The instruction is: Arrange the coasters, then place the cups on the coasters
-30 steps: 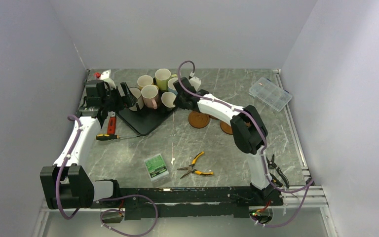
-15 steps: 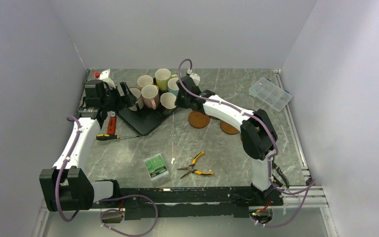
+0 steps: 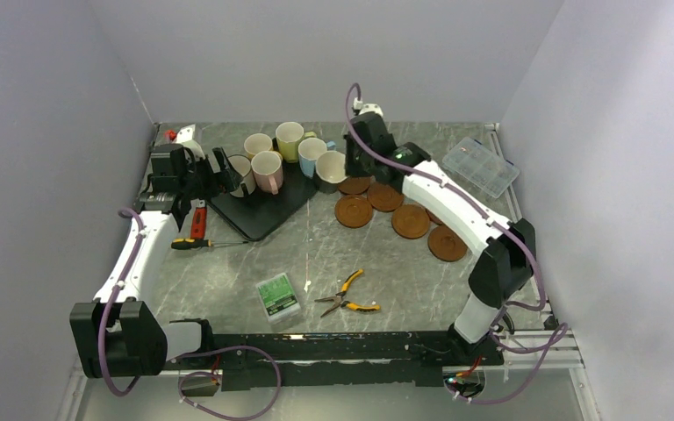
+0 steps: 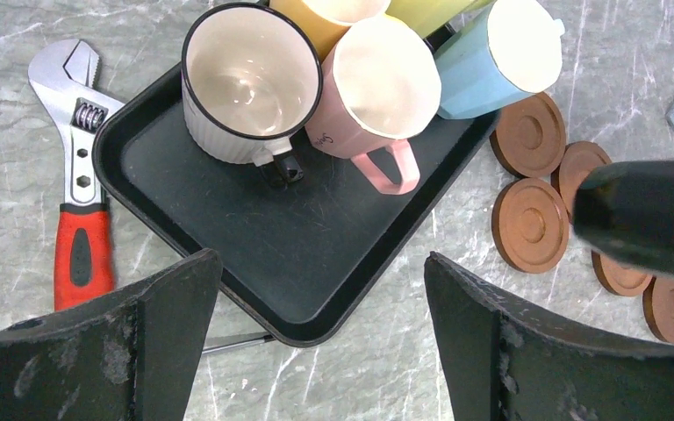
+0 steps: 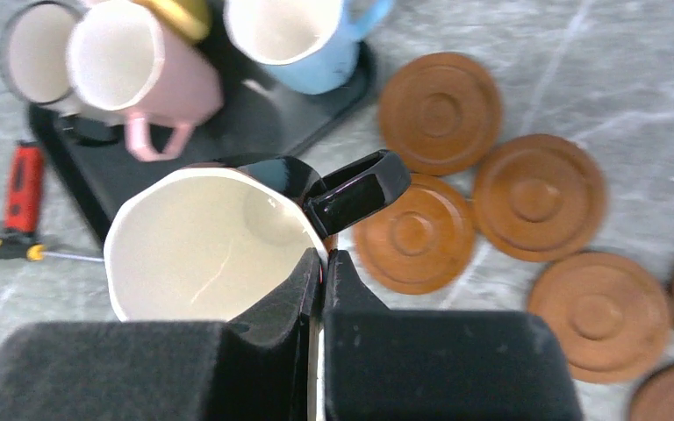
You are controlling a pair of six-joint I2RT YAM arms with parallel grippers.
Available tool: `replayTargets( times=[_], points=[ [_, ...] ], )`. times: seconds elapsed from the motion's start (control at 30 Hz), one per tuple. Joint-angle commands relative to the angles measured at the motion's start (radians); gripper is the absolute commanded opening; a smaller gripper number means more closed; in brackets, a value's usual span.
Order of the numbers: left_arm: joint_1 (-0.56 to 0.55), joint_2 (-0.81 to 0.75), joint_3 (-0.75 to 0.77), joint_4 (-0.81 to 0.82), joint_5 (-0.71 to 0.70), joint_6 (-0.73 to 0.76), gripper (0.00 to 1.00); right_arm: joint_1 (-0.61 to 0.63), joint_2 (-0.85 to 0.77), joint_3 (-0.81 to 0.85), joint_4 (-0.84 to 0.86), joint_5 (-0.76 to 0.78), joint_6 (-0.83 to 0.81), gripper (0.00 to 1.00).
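Cups [image 3: 290,136] and coasters [image 3: 411,221]: all on a grey marbled surface [image 3: 386,263]; cups mid-left at the far side, coasters just right of them.
Tray: black, rectangular [image 3: 259,210], set askew left of centre.
Organiser box: clear, lidded [image 3: 480,165]; far right, well apart from the rest.
Right gripper [image 5: 320,263]: pinched tight on the rim of the black cup [image 5: 202,246], one finger inside and one outside. Cup upright, just off the tray's right corner, over part of one coaster. It hung clear of that coaster.
Left gripper [image 4: 320,289]: jaws wide, nothing between them, above the tray's near edge.
Tray load: cream-white cup [image 4: 250,79] with dark rim, pink cup [image 4: 377,88] touching it, light blue cup [image 4: 491,61] at the right corner. Yellow-orange cup [image 3: 257,145] and yellow-green cup [image 3: 290,136] crowded behind them.
Coaster layout: six reddish-brown discs lay flat in a loose cluster on bare surface right of the tray, none carrying a cup.
Wrench: red-handled [image 4: 79,175], just left of the tray.
Pliers: yellow-handled [image 3: 348,296], near middle.
Small green box [image 3: 278,296]: beside the pliers.
Screwdriver [image 3: 197,244]: near the wrench.
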Motion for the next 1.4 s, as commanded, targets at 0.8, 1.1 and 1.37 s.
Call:
replayTargets(
  times=[0.8, 1.1, 1.37],
  points=[
    [-0.005, -0.026, 0.005, 0.012, -0.031, 0.062, 0.92, -0.303, 0.416, 0.581, -0.264, -0.149, -0.151, 0.00],
    [-0.004, -0.017, 0.005, 0.015, -0.015, 0.058, 0.91, -0.295, 0.495, 0.633, -0.277, -0.148, -0.126, 0.00],
    [-0.004, -0.016, 0.005, 0.017, -0.009, 0.055, 0.92, -0.290, 0.527, 0.647, -0.290, -0.126, -0.114, 0.00]
  ],
)
